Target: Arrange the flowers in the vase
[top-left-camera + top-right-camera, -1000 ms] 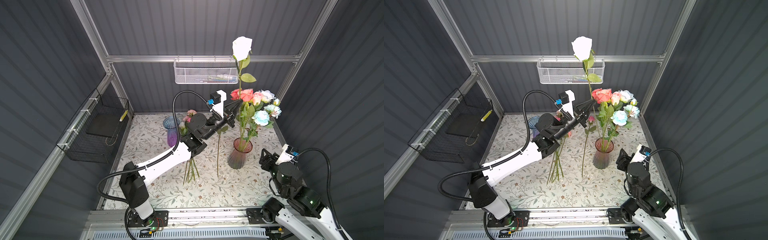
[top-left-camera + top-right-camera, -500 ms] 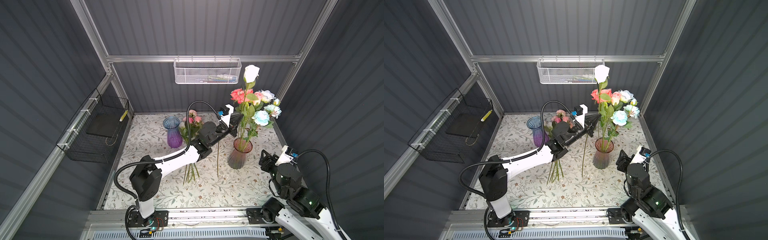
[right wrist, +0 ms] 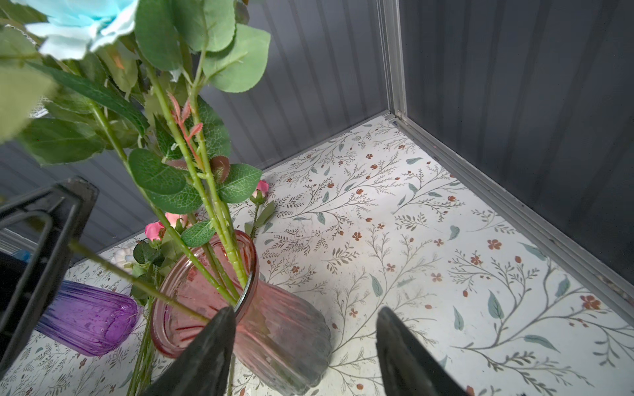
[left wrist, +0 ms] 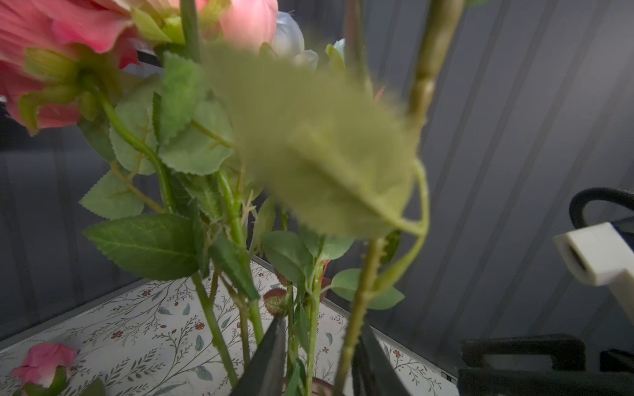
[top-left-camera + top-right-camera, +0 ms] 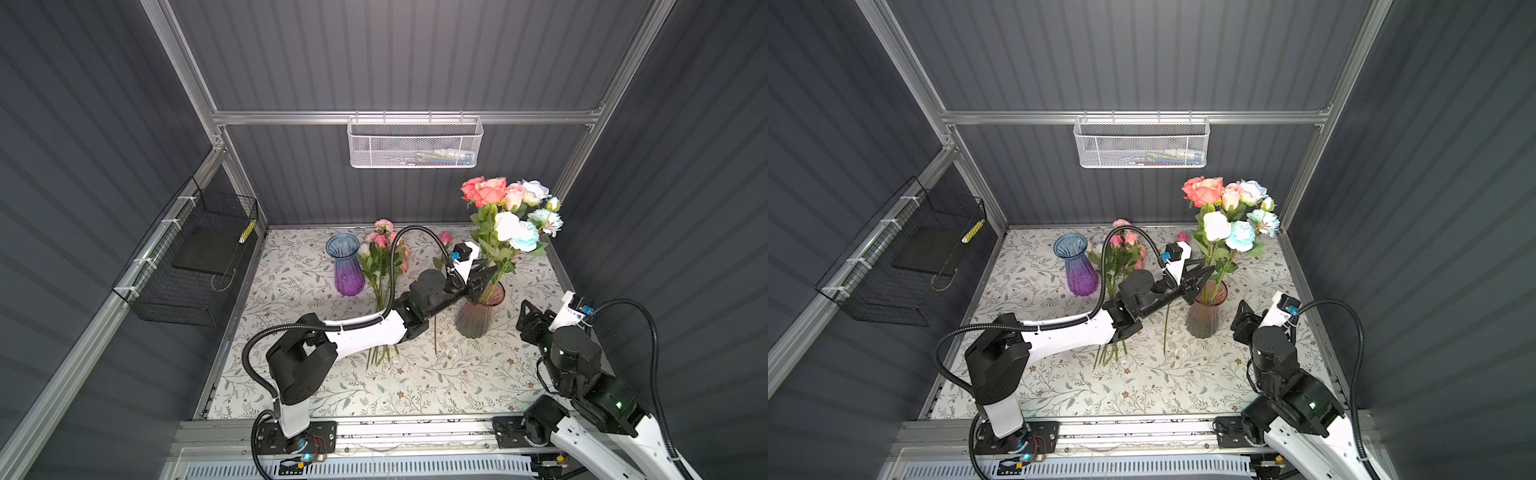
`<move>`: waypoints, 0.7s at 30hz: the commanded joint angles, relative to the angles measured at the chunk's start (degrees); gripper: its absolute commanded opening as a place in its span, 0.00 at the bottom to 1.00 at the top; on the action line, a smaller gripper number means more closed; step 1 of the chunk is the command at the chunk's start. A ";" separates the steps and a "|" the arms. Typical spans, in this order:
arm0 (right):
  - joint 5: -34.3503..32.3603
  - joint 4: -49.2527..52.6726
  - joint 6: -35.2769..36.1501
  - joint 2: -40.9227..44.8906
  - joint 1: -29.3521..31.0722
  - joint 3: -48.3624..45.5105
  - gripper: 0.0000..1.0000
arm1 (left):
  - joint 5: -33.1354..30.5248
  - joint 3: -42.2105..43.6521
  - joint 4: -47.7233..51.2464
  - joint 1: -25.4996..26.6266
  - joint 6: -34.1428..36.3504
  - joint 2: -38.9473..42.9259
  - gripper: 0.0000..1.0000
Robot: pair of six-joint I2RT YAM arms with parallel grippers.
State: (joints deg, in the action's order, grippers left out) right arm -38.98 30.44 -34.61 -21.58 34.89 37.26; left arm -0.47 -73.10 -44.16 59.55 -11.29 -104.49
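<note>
A pink glass vase [image 5: 478, 318] [image 5: 1204, 318] stands at the right with several flowers [image 5: 494, 193] [image 5: 1208, 191] in it, among them a white rose [image 5: 508, 224] [image 5: 1217, 225]. My left gripper [image 5: 482, 277] [image 5: 1200, 275] [image 4: 320, 356] is just above the vase's mouth, its jaws parted around a thorny green stem [image 4: 356, 308] that passes close to one finger. More flowers [image 5: 382, 257] [image 5: 1119, 253] lie on the table. My right gripper [image 5: 530, 316] [image 5: 1246, 316] [image 3: 305, 343] is open and holds nothing, close to the right of the vase [image 3: 284, 329].
A blue and purple vase [image 5: 347, 266] [image 5: 1077, 268] stands to the left of the lying flowers. One loose stem [image 5: 435, 332] lies beside the pink vase. A white mesh basket [image 5: 415, 143] hangs on the back wall, a black wire basket [image 5: 195, 266] on the left wall.
My left arm has come down with the white rose, whose bloom has sunk from high above the bunch in among it. The left jaws went from shut to parted. The right arm stayed put.
</note>
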 commanded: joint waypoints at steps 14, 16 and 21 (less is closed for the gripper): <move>-0.32 -1.22 0.55 -0.11 -0.26 -0.08 0.67 | -2.48 2.42 22.00 -0.05 3.90 9.25 0.83; -0.22 -1.25 0.51 -0.37 -0.26 0.07 0.67 | -2.15 2.59 23.75 -0.05 4.67 10.36 0.83; -0.08 -1.63 0.61 -0.99 -0.20 0.21 0.68 | -1.57 2.20 28.10 -0.05 5.83 12.43 0.88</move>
State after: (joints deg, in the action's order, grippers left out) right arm -38.79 29.89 -34.48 -22.22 34.85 36.97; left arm -2.35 -70.43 -20.67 59.55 -7.51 -94.02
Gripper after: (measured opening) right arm 0.676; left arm 0.873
